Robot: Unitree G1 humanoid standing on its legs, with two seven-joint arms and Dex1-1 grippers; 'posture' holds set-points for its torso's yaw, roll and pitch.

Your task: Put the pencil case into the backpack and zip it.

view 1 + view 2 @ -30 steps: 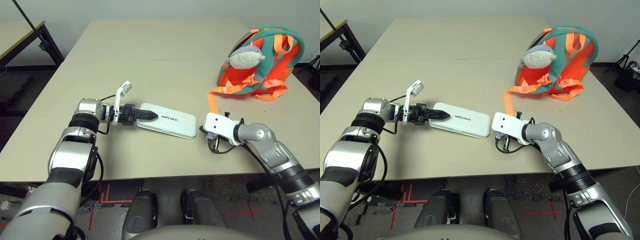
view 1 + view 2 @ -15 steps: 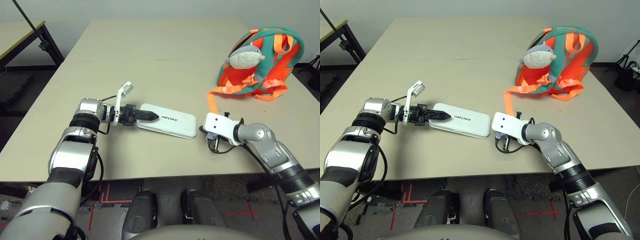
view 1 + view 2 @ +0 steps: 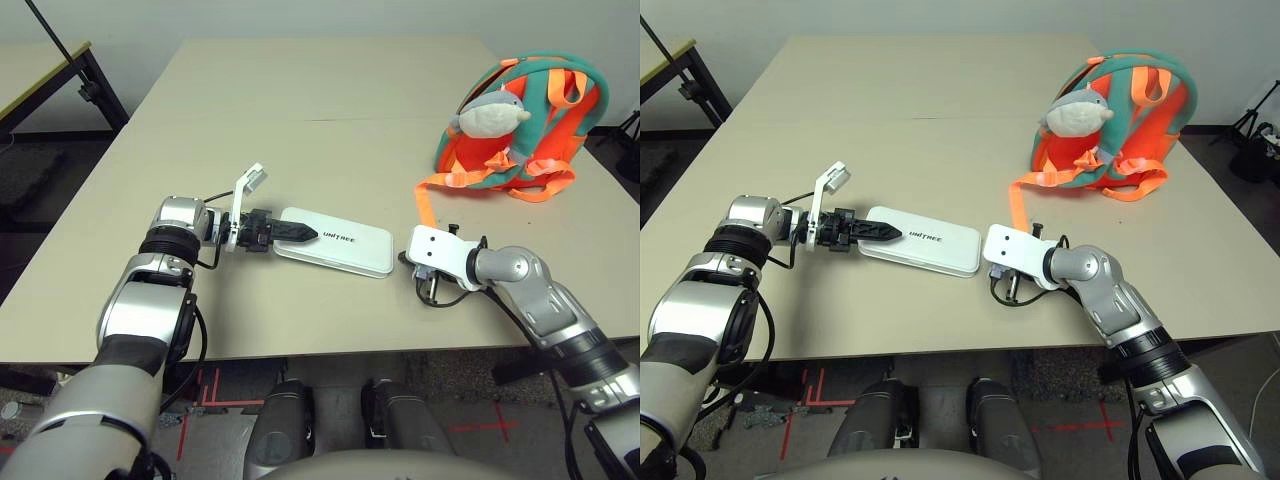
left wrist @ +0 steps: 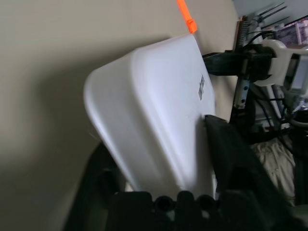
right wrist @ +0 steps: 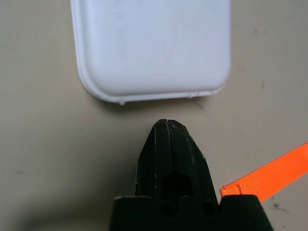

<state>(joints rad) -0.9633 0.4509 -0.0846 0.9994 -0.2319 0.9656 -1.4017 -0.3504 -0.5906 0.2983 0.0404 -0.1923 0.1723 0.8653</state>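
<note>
Fingers of the left gripper straddled the near end of the pencil case, one black finger lying over its lettered top face and the other dimly visible beneath it in the left wrist view. Whether they pressed on the case or merely bracketed it could not be told. The case lay tilted with its left end raised off the table, its long side running from the left gripper toward the right one, with small dark lettering on top.

The right gripper had its two fingers pressed together, holding nothing. Its tip pointed at the short end of the pencil case and stood just off it, with a strip of bare tabletop between. An orange strap lay on the table just beside that gripper.

The backpack sat at the far right of the table, well apart from the case, teal with orange panels and straps. A grey-white plush shark rested against its front. The orange strap trailed from the bag toward the right arm.

The table was a pale beige surface with a faint seam running across its middle. Beyond its left corner stood another table with a dark frame, in front of a light wall. The floor under the near table edge was dark, with red tape marks.
</note>
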